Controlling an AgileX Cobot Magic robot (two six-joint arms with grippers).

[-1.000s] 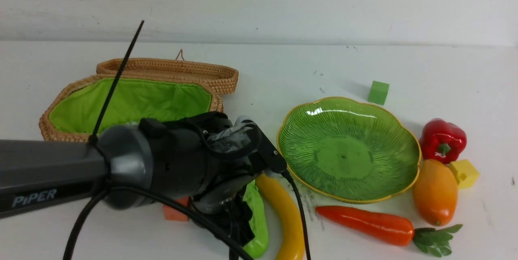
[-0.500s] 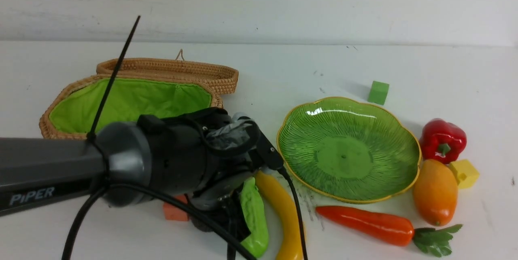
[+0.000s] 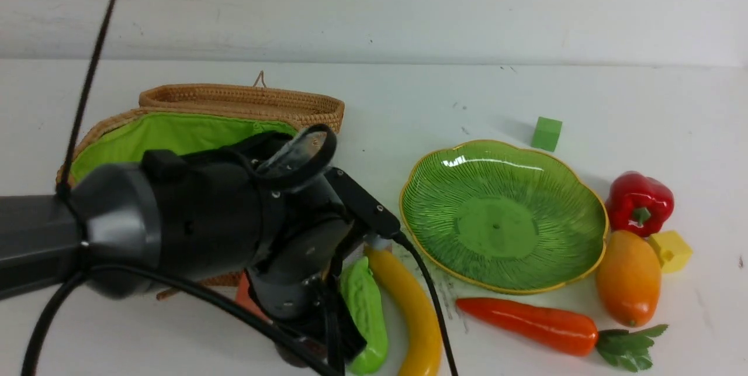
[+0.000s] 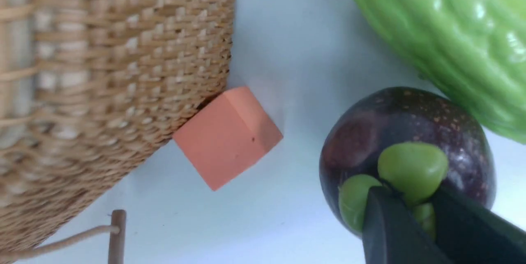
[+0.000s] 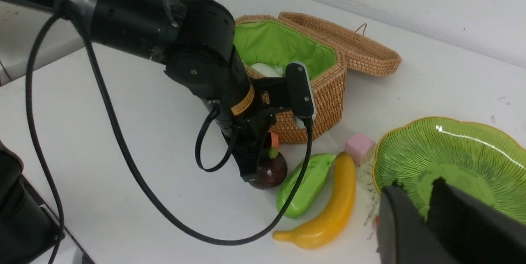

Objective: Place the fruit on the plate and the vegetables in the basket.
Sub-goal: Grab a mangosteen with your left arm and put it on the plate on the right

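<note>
Well left of the plate (image 3: 502, 212), the basket (image 5: 328, 87) stands open, lid (image 3: 245, 98) thrown back, a white radish (image 5: 265, 69) inside. Between basket and plate sits the moment's weak point. The round, glossy mangosteen (image 4: 394, 124) may swing, twist free or drop on its way to the plate, because the left gripper (image 4: 411, 200) is clenched only on its small green cap (image 4: 413, 165), jaws narrow, not around the dark body. Whether the fruit is lifted clear yet cannot be told. The cucumber (image 3: 363, 306) lies just beside it, on the plate side, and could be knocked as it rises. The arm's black cable (image 3: 431, 300) hangs over the cucumber and the banana (image 3: 412, 311), which lies just left of the plate, and might drag either one. In front of the plate lies the carrot (image 3: 526, 320); just right of the plate are the mango (image 3: 628, 276) and the pepper (image 3: 640, 200). None of the 3 fruits is on the plate. The right gripper (image 5: 417, 198) hangs high above the table, jaws all but closed, holding nothing.
</note>
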